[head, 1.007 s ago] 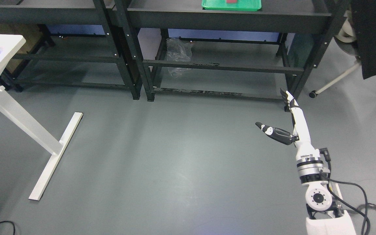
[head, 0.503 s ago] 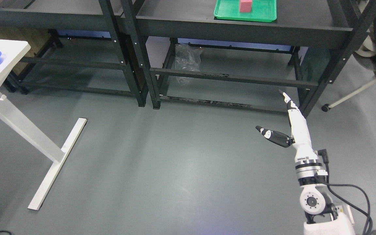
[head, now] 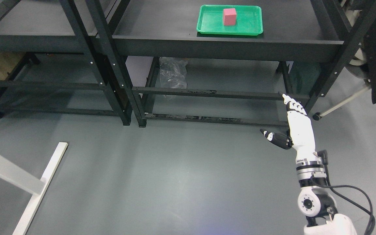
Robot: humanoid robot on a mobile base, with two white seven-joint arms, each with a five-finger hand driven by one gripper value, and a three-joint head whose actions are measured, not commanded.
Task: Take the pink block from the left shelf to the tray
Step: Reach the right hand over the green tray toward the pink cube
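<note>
Flanking shelf post (head: pixel 330 76): plastic bag (head: pixel 172 72)

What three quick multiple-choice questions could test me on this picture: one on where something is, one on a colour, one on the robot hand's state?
1. Where is the pink block?
A. on the floor
B. in the tray on the shelf
C. in the robot's hand

2. What colour is the tray?
A. green
B. blue
C. white

3. How is the right hand?
A. closed on the block
B. fingers spread, holding nothing
C. resting on the shelf

Answers: 1 B, the block stands inside the tray's rim; 2 A, the tray is bright green; 3 B, the fingers are extended above the floor, below the shelf.
</note>
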